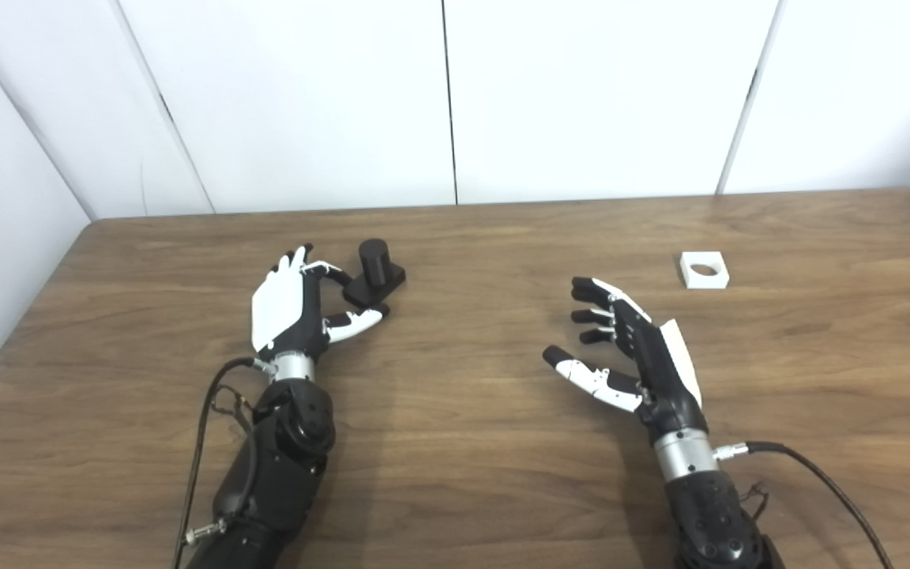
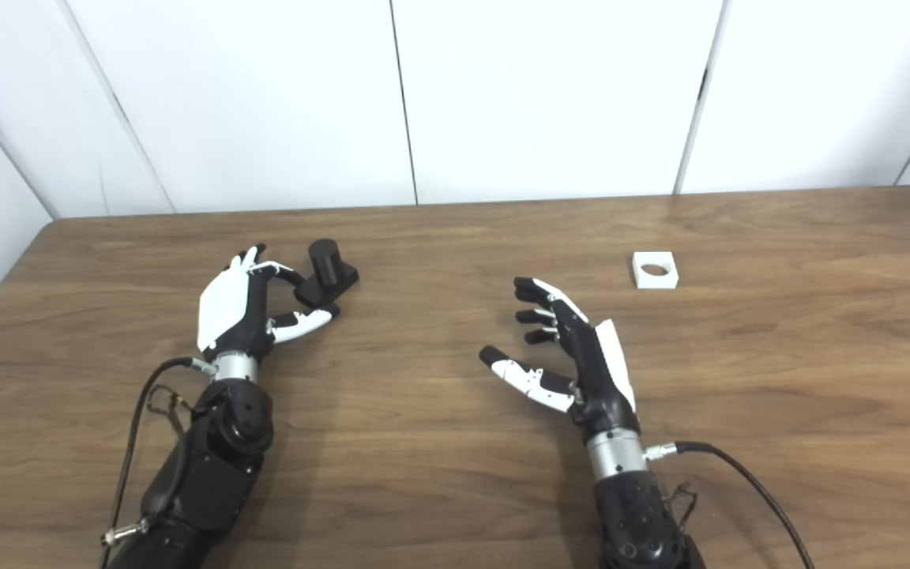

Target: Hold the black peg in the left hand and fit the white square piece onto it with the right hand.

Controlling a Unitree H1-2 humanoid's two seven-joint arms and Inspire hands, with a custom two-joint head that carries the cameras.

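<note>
The black peg [image 1: 374, 262] stands upright on its square black base [image 1: 376, 286] on the wooden table [image 1: 463, 442], left of centre. My left hand [image 1: 297, 304] lies just left of it, open. Its fingers [image 1: 334, 273] reach the base's left edge and its thumb [image 1: 356, 322] lies in front of the base; the peg rests on the table. The white square piece [image 1: 704, 270], with a round hole, lies flat at the right. My right hand [image 1: 629, 356] is open and empty, hovering left of and nearer than the white piece, clearly apart from it.
White wall panels [image 1: 455, 95] rise behind the table's far edge. The table's left edge [image 1: 20, 324] runs well to the left of my left arm. Cables [image 1: 818, 474] trail from both wrists.
</note>
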